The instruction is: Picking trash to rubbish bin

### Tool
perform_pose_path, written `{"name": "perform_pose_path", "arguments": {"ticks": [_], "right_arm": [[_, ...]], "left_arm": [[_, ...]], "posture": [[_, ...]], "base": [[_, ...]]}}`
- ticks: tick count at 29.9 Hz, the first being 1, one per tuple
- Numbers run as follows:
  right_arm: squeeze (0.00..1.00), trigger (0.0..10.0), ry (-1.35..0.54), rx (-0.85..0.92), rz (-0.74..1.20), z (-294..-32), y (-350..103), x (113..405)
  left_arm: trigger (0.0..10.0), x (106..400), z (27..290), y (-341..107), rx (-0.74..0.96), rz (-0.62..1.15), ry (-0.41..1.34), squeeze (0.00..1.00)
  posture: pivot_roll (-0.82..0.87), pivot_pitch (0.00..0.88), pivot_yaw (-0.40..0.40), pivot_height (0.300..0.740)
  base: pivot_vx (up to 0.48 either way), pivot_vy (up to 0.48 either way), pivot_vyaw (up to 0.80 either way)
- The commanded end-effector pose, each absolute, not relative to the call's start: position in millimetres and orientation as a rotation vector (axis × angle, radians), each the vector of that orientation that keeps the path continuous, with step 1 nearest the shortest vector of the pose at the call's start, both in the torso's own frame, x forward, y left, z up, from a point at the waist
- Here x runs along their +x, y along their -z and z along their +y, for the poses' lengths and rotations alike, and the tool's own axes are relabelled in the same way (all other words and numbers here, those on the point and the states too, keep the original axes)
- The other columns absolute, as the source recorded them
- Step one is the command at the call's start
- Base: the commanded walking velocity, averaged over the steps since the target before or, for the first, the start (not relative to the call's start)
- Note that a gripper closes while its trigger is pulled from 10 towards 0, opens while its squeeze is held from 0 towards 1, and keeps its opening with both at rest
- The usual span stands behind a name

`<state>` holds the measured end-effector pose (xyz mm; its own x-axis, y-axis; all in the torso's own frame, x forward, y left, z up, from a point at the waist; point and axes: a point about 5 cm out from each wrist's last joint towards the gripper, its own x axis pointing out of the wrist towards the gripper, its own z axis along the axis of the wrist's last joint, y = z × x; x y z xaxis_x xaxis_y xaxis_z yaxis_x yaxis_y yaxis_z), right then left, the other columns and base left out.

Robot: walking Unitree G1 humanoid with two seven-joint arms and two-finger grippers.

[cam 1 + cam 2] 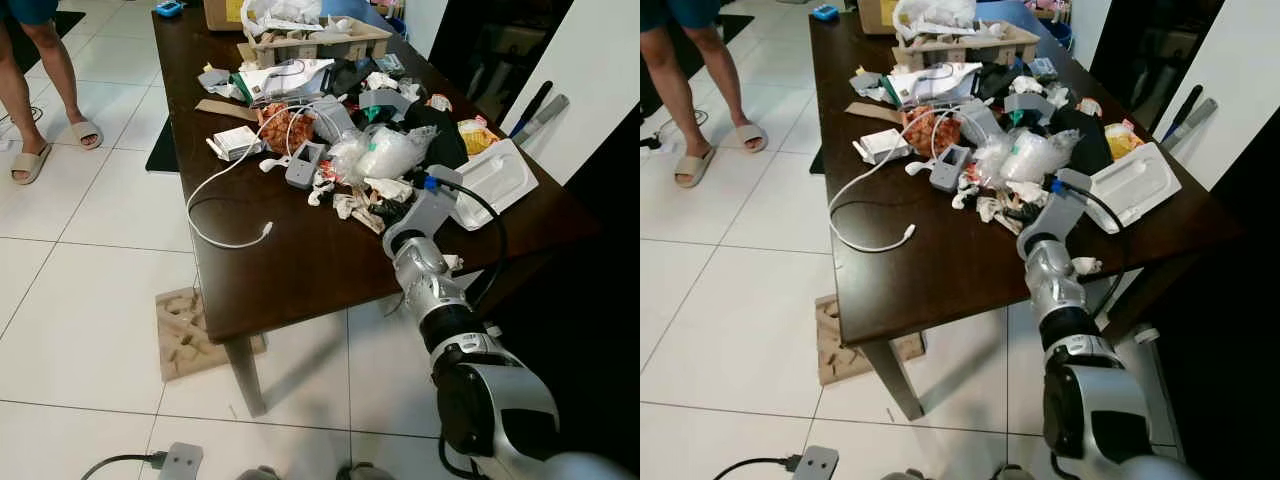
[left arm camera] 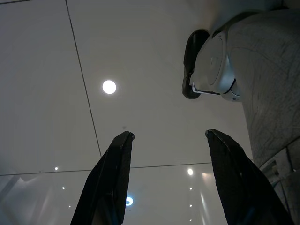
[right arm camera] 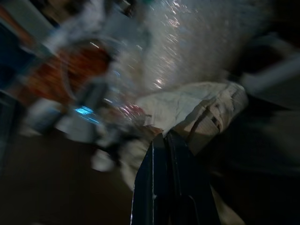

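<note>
Right gripper at the trash pile, fingers pressed together, crumpled paper held.

The crumpled paper (image 3: 197, 112) is pinched in my right gripper's fingertips, over the litter heap on the dark table (image 1: 300, 270). I judge it light, soft and crushable. Clear plastic bags (image 1: 375, 155) beside it look slippery. A white cable (image 1: 225, 185) trails leftward. My left gripper (image 2: 164, 154) hangs idle, jaws wide.

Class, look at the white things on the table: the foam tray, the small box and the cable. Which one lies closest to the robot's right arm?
The foam tray, at the table's right edge, right beside the right arm's wrist. The small box and the cable lie on the pile's far, left side.
</note>
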<state>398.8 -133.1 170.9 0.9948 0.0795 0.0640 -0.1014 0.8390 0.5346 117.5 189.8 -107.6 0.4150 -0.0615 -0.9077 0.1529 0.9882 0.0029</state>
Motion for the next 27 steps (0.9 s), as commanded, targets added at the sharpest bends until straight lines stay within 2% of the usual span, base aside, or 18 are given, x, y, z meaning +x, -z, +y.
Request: {"name": "perform_pose_path", "arguments": {"ticks": [1,5,17,23,25,27], "right_arm": [[0.00,0.0,-0.139,0.660,-0.079,-133,-179,400],[0.00,0.0,-0.208,0.754,-0.142,-138,-190,400],[0.00,0.0,-0.258,0.866,-0.232,-148,-202,399],[0.00,0.0,-0.368,1.012,-0.336,-157,-218,395],[0.00,0.0,-0.364,1.069,-0.377,-167,-222,393],[0.00,0.0,-0.234,1.089,-0.381,-191,-220,396]], "left_arm": [[10.0,106,178,112,0.057,1.182,0.177,0.00],[10.0,110,179,111,0.062,1.175,0.178,0.00],[10.0,117,181,109,0.067,1.161,0.172,0.00],[10.0,128,192,105,0.028,1.123,0.094,0.00],[10.0,133,198,102,0.003,1.098,0.052,0.00],[10.0,147,202,96,-0.042,1.025,0.020,0.00]], "posture": [[0.09,0.176,-0.071,0.740],[0.09,0.165,-0.067,0.740],[0.08,0.132,-0.054,0.740],[0.08,0.114,-0.049,0.740],[0.08,0.114,-0.049,0.740],[0.09,0.115,-0.052,0.740]], "base": [[0.000,0.000,0.00],[0.000,0.000,0.00],[0.000,0.000,0.00],[0.000,0.000,0.00],[0.000,0.000,0.00],[0.000,0.000,0.00]]}}
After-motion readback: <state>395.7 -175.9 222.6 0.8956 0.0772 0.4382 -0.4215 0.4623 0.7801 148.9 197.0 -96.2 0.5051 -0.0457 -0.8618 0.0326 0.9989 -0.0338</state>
